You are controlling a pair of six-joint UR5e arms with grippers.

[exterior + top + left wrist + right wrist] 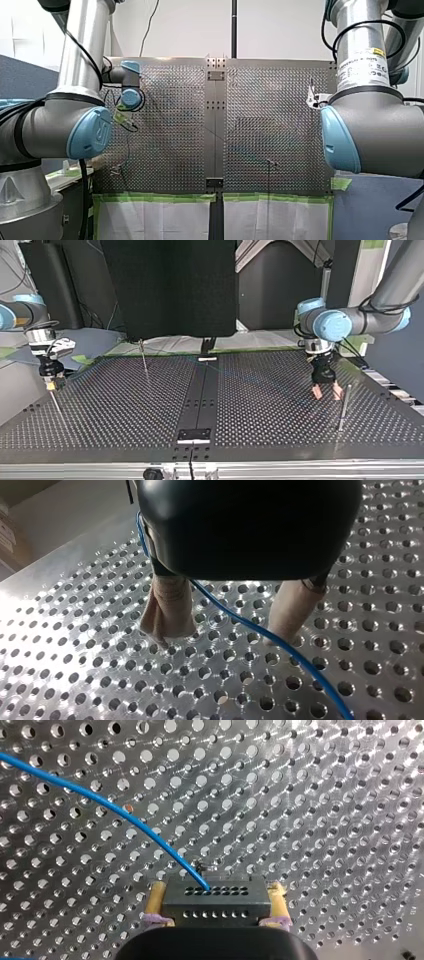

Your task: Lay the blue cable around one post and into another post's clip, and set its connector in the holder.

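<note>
Blue cable ending in connector, gripped by right end effector; also passing between wide-apart fingers of left end effector, above table.

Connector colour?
The connector is dark grey, nearly black, with rows of small holes; clearest in the right wrist view.

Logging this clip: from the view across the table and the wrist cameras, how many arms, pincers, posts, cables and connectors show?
Arms: 2 (my left arm, my right arm)
Pincers: 2 (my left pincer, my right pincer)
Upright posts: 3
Blue cable: 1
Connector: 1
Total: 9
</note>
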